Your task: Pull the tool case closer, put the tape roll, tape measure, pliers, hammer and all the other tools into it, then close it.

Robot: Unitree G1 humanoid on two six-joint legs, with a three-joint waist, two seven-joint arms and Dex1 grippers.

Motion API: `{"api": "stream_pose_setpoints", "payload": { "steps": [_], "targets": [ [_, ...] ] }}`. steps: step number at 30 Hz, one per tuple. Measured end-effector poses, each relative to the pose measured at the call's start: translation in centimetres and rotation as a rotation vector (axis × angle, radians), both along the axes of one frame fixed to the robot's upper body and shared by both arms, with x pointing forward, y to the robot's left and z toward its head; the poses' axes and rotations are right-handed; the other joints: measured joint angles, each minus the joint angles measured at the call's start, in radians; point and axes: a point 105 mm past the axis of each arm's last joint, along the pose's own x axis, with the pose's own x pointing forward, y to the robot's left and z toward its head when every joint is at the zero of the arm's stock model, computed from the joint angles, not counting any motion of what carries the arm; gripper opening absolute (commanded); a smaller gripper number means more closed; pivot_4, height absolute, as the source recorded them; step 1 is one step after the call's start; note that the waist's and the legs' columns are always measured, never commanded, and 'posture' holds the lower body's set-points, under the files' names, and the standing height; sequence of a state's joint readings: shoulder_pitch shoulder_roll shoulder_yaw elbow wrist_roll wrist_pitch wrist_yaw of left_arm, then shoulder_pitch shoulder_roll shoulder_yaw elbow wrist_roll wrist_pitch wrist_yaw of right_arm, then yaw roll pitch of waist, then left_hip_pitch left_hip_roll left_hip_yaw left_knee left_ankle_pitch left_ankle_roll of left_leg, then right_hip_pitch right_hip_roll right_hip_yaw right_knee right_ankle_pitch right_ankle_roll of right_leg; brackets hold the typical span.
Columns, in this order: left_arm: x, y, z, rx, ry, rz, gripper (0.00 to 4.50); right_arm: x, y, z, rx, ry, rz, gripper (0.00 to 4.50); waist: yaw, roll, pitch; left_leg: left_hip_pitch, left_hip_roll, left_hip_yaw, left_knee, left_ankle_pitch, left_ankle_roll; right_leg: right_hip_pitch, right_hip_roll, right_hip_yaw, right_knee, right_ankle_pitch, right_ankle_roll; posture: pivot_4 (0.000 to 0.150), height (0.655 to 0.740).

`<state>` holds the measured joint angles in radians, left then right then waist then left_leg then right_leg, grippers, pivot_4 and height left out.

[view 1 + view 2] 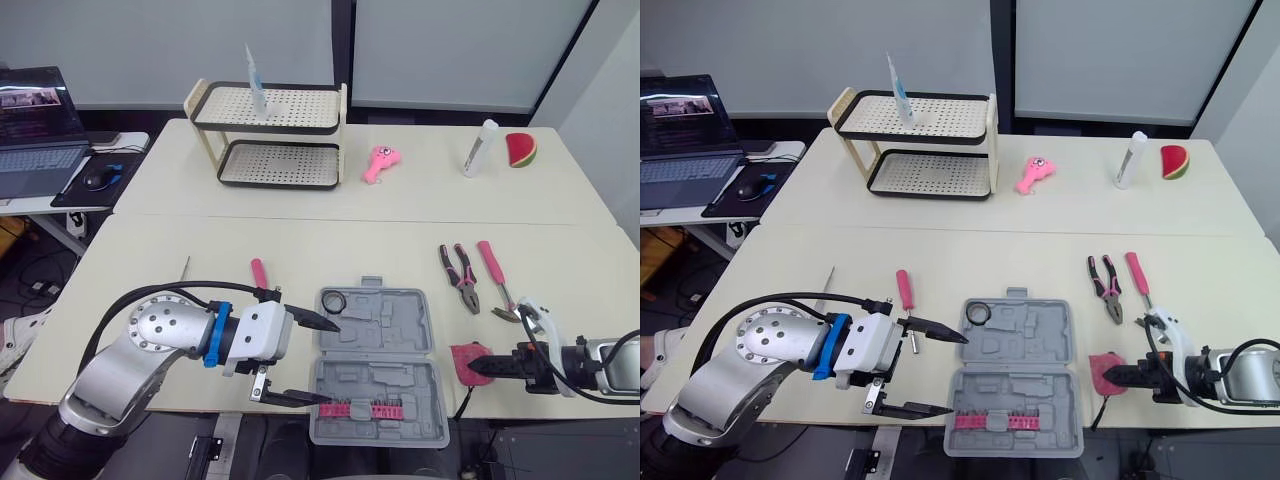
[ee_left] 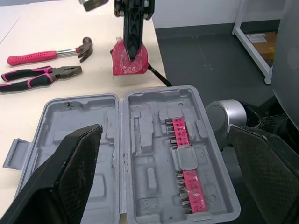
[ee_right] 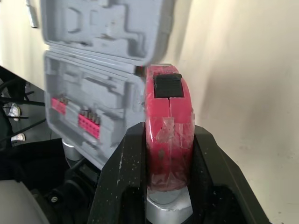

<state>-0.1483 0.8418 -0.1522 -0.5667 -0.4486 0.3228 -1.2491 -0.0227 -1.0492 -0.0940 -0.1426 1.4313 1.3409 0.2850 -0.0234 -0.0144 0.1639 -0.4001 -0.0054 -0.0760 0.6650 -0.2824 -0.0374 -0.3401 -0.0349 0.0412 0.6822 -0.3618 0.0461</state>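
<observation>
Right wrist view has the right gripper (image 3: 169, 131) with its fingers clamped on the red tape measure (image 3: 168, 112), just beside the open tool case (image 1: 390, 330) at the near edge of the counter (image 1: 300, 240). The tape roll (image 1: 333, 300) already lies in the case. The left gripper (image 1: 330, 362) has its fingers wide at the case's left side. The pliers (image 1: 459, 278), hammer (image 1: 497, 280) and screwdriver (image 1: 259, 272) are yet to be packed, and closing comes last.

Two cream worktops (image 1: 300, 250) stood end to end before pale wall panels (image 1: 450, 50). A side desk (image 1: 30, 205) with a laptop (image 1: 35, 130) stood at the left, over dark floor (image 2: 210, 56).

Pliers (image 1: 458, 275), hammer (image 1: 493, 270) lie right of tool case (image 1: 390, 325).
</observation>
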Motion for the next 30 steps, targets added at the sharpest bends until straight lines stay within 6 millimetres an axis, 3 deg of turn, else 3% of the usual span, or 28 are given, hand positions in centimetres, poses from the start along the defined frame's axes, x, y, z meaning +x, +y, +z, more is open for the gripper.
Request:
{"api": "stream_pose_setpoints", "payload": {
  "steps": [17,19,24,30],
  "targets": [
    [-0.7,-0.4,-0.2,-0.025,-0.004,-0.020,4.50,0.6,0.2,-2.1,-0.017,0.034,-0.016,0.81,-0.002,0.000,0.000,0.001,0.000,-0.001,0.000,0.000,0.000,0.002,0.000,0.000,0.000,0.000,0.000,0.150,0.7290],
    [-0.7,-0.4,-0.2,-0.026,-0.006,-0.018,4.50,0.6,0.1,-2.1,-0.016,0.037,-0.025,1.53,-0.002,0.000,0.000,0.001,0.000,-0.001,0.000,0.000,0.000,0.002,0.000,-0.001,0.000,0.000,0.000,0.150,0.7290],
    [-0.7,-0.5,-0.1,-0.030,-0.009,-0.018,4.50,0.5,-0.4,-2.2,-0.026,0.055,-0.053,2.40,-0.001,0.000,0.000,0.001,0.000,-0.001,0.000,0.000,0.000,0.002,0.000,0.000,0.000,0.000,0.000,0.150,0.7290],
    [-0.6,-0.6,-0.1,-0.041,-0.018,-0.020,4.50,-0.5,-2.5,-0.7,-0.046,0.070,-0.092,3.64,0.000,0.000,0.000,0.001,-0.001,-0.001,0.000,0.000,0.000,0.002,0.000,0.000,0.000,0.000,0.000,0.150,0.7290]
  ]
}}
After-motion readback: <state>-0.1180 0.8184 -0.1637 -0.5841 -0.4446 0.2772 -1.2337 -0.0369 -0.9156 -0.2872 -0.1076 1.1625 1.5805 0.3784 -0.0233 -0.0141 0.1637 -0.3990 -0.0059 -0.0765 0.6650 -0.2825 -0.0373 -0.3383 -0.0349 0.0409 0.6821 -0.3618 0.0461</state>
